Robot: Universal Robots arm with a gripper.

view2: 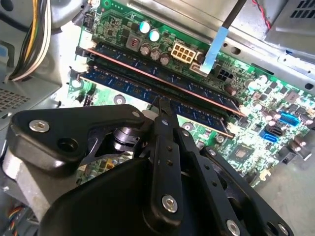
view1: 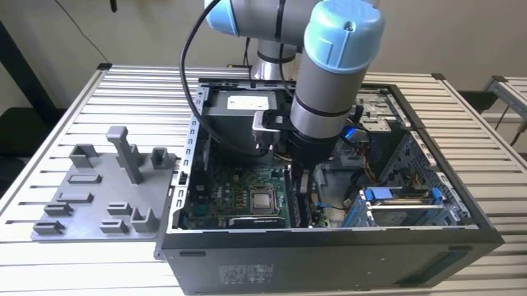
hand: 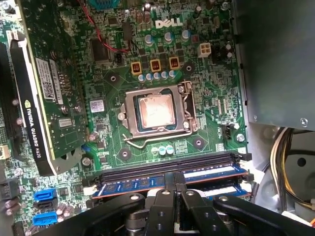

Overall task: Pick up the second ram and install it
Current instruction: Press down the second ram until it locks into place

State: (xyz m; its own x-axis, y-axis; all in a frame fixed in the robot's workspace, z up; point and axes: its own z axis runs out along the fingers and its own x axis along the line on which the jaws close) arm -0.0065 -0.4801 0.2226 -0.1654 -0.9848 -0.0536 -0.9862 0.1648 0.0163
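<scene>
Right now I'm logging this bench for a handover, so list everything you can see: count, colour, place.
Computer case: one, black, open on the slatted table.
Motherboard: one, green, inside the case.
Processor socket: one, silver, mid-board.
Second ram: one, blue board, in the slots below the gripper.
Graphics card: one, green and black, beside the socket.
Parts tray: one, grey, at the exterior view's left.
Arm: one, grey and blue, reaching into the case.
Gripper: one, black, at the ram.

the fingers [hand: 173, 183] sit on the second ram [hand: 147, 185] in its slot, the cpu socket [hand: 156, 112] just beyond.
</scene>
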